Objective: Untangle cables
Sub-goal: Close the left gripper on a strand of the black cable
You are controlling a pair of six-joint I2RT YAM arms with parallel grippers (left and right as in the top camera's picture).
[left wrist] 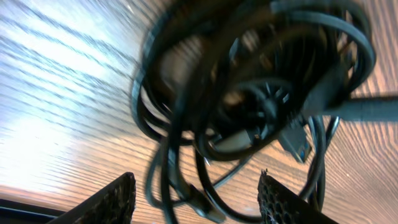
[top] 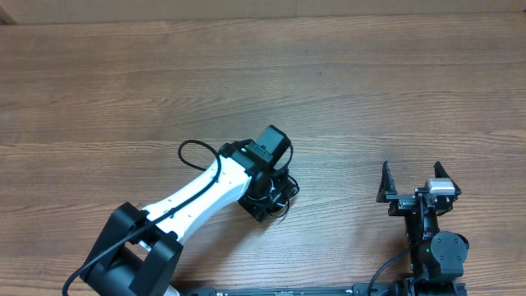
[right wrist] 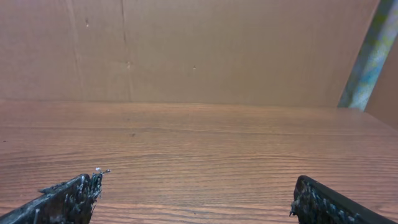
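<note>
Several black cables [left wrist: 273,109], tangled loops.

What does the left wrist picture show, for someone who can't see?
A knotted bundle of thin black cables fills the view over the brown wooden table. The left tool sits open, its dark fingers either side of the lower loops.

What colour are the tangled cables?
The cables are black; the left wrist view shows them best.

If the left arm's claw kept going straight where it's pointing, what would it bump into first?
The tangled black cables: they lie right ahead of the open left gripper, though depth is unclear.
</note>
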